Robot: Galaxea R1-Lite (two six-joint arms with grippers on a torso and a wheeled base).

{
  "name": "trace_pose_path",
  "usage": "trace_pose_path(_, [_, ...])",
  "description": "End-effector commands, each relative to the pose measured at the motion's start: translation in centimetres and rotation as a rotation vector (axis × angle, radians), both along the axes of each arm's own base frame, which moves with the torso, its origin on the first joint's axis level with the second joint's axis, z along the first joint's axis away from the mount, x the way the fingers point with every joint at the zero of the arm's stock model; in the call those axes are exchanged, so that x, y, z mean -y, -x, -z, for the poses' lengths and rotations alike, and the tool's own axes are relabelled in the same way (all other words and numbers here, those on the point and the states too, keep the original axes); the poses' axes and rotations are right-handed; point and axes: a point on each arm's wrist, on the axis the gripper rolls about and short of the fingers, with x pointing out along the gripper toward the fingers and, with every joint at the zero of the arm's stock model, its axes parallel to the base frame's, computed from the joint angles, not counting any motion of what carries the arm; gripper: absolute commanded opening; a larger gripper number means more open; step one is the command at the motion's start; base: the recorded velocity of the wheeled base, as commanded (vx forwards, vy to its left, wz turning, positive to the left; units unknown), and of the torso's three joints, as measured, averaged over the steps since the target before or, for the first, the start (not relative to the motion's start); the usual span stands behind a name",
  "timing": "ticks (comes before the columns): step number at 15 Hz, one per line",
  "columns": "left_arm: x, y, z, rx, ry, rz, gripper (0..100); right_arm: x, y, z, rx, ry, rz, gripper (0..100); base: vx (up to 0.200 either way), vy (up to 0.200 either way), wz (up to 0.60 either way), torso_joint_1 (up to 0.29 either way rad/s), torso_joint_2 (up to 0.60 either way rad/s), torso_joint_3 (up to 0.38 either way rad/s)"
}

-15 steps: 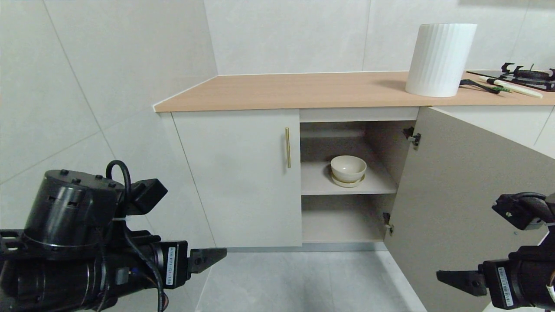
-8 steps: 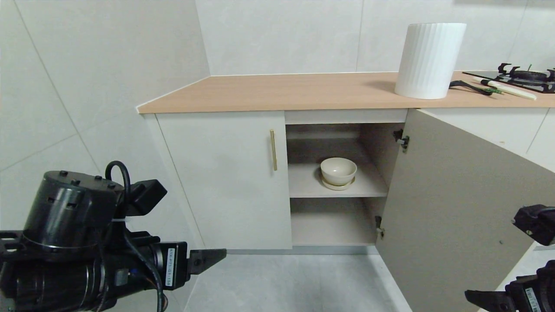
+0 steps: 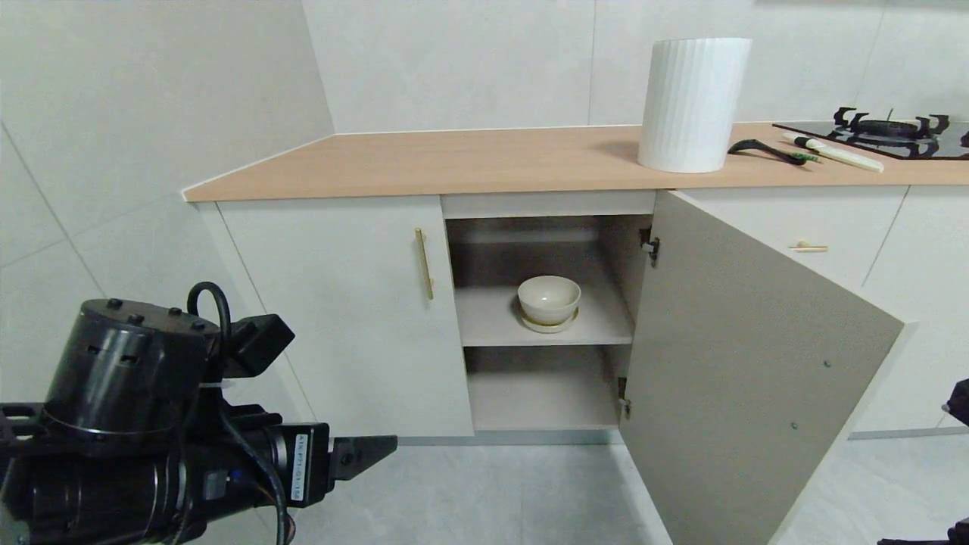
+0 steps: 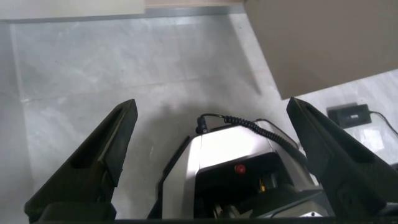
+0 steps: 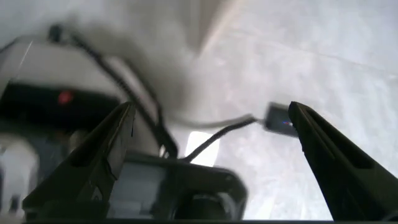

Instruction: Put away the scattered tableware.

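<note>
A cream bowl point(image 3: 549, 297) stands on a small plate point(image 3: 549, 325) on the upper shelf point(image 3: 492, 322) of the open cabinet. On the wooden countertop point(image 3: 454, 163) at the right lie a black spoon point(image 3: 764, 150) and a cream-handled utensil point(image 3: 836, 154). My left gripper point(image 3: 371, 453) hangs low at the left, well in front of the closed cabinet door, far from the bowl. Its fingers point(image 4: 102, 162) stand wide apart over the floor, holding nothing. My right gripper point(image 5: 211, 109) is also open over the floor, with nothing between its fingers.
The right cabinet door point(image 3: 749, 363) swings far out into the room. The left door point(image 3: 341, 318) is shut and has a gold handle point(image 3: 424, 263). A tall white ribbed container point(image 3: 693, 102) and a gas stove point(image 3: 886, 129) sit on the counter. The lower shelf point(image 3: 541, 397) is bare.
The camera has turned to the right, so the cabinet now sits further left in the picture. My right arm has moved out toward the bottom right corner. The bowl and plate stay put.
</note>
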Motion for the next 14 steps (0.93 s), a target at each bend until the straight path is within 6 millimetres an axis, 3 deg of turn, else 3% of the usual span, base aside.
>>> trace_pose_path(1, [0.0, 0.0, 0.0, 0.000, 0.000, -0.001, 100, 0.5, -0.5, -0.6, 0.031, 0.008, 0.070, 100, 0.000, 0.000, 0.00, 0.000, 0.00, 0.000])
trace_pose_path(8, [-0.1, 0.1, -0.1, 0.003, 0.001, -0.001, 100, 3.5, -3.5, -2.4, 0.159, -0.026, 0.367, 100, 0.000, 0.000, 0.00, 0.000, 0.00, 0.000])
trace_pose_path(12, [-0.1, 0.1, -0.2, 0.007, 0.004, -0.001, 100, 5.2, -7.0, -1.9, 0.215, -0.046, 0.490, 100, 0.000, 0.000, 0.00, 0.000, 0.00, 0.000])
trace_pose_path(14, [0.0, 0.1, -0.1, 0.004, 0.002, -0.001, 100, 5.4, -7.6, -1.9, 0.235, -0.061, 0.522, 100, 0.000, 0.000, 0.00, 0.000, 0.00, 0.000])
